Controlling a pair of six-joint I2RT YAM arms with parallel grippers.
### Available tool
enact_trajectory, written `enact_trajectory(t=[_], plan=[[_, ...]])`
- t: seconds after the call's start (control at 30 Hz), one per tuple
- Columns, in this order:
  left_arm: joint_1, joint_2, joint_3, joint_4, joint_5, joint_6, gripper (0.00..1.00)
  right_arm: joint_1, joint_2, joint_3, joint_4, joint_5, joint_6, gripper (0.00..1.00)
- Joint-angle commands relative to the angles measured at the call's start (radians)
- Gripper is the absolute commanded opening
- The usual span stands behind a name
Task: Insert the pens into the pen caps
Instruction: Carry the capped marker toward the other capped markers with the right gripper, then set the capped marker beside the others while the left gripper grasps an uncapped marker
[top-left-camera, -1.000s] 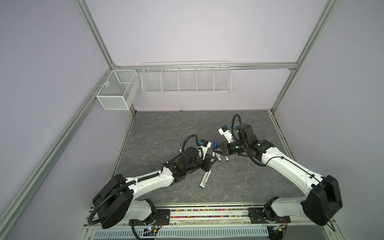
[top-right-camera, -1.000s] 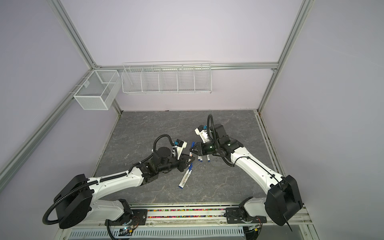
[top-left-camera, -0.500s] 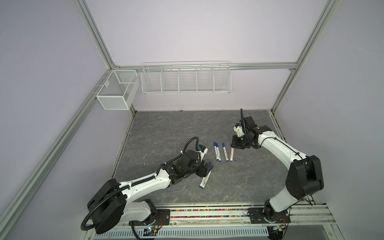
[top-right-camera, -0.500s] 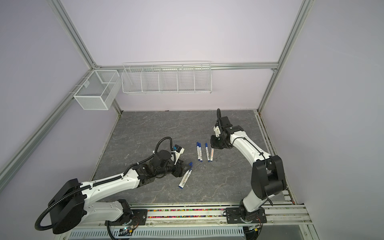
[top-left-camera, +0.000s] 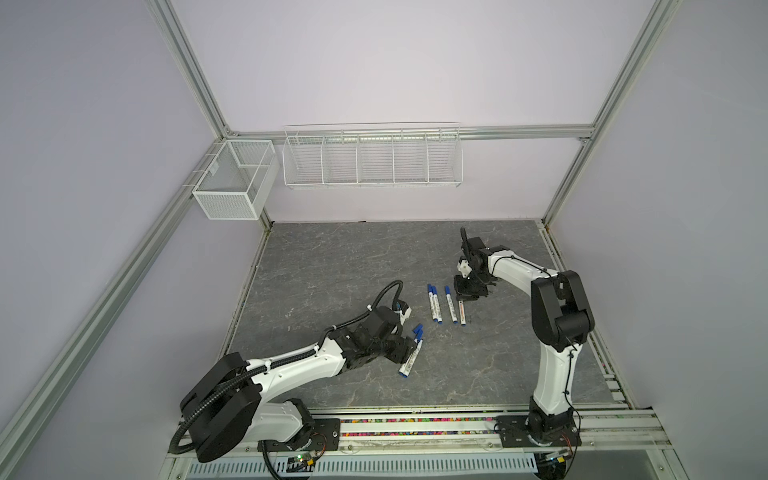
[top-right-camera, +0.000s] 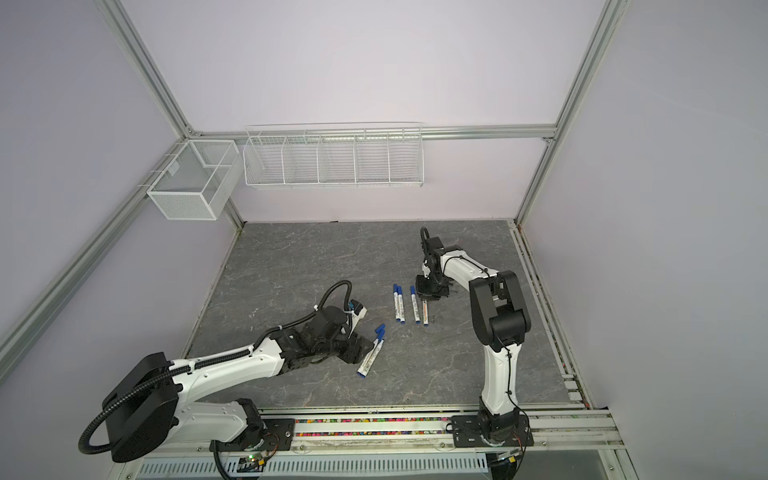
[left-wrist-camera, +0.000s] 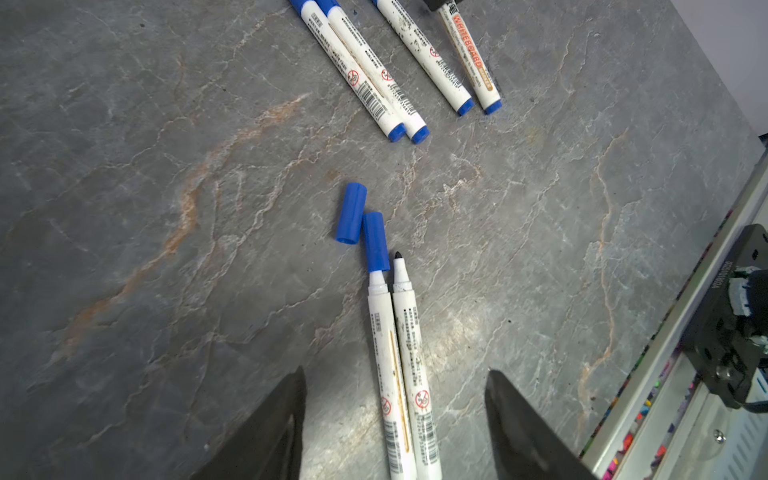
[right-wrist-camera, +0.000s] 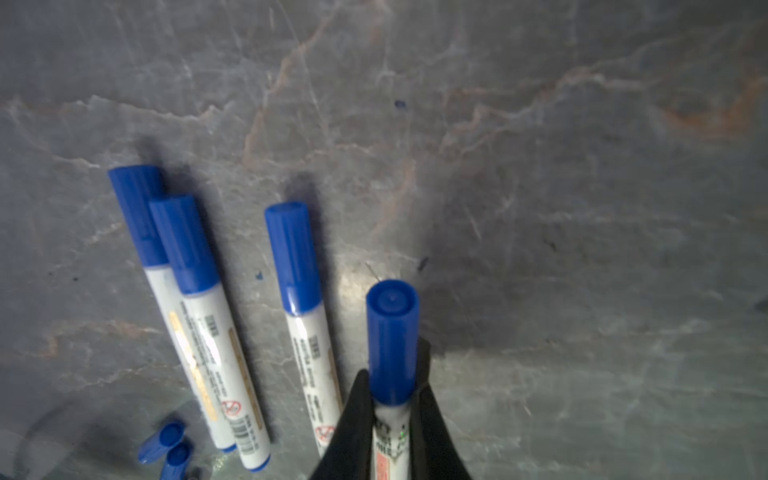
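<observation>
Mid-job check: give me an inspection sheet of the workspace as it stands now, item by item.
Surface: grey stone-patterned tabletop; a few small ink specks.
Job's things: three capped pens lie in a row; a fourth capped pen is beside them. Nearer the left arm, a half-capped pen and a bare-tipped pen lie side by side, with one loose cap next to them.
Clutter: nothing seen.
Hands: left hand open, straddling the two pens without touching them; right hand shut on the fourth capped pen.
Cables: black conduit loops above the left arm, clear of the pens.
Surroundings: wire rack and mesh basket on the frame; nothing seen inside.
</observation>
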Motion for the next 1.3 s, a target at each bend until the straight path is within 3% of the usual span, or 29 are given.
enact_trajectory(t=[0.0,0.37,0.67,0.83,1.27], plan=[[-0.010,0.013,-0.016,-0.029,-0.010,0.016,0.68,-0.003,0.031,0.039,0.039,-0.052,0.011,0.14],[-0.057,0.067,-0.001,-0.059,-0.050,0.018,0.71,-0.003,-0.083,-0.057,0.142,-0.100,0.080,0.35],[-0.104,0.151,0.065,-0.150,-0.099,0.014,0.63,-0.004,-0.287,-0.211,0.207,-0.126,0.138,0.36],[-0.109,0.150,0.059,-0.117,-0.126,-0.005,0.60,0.001,-0.366,-0.294,0.222,-0.131,0.141,0.35],[-0.109,0.204,0.096,-0.117,-0.178,-0.013,0.50,0.003,-0.406,-0.366,0.234,-0.161,0.129,0.34]])
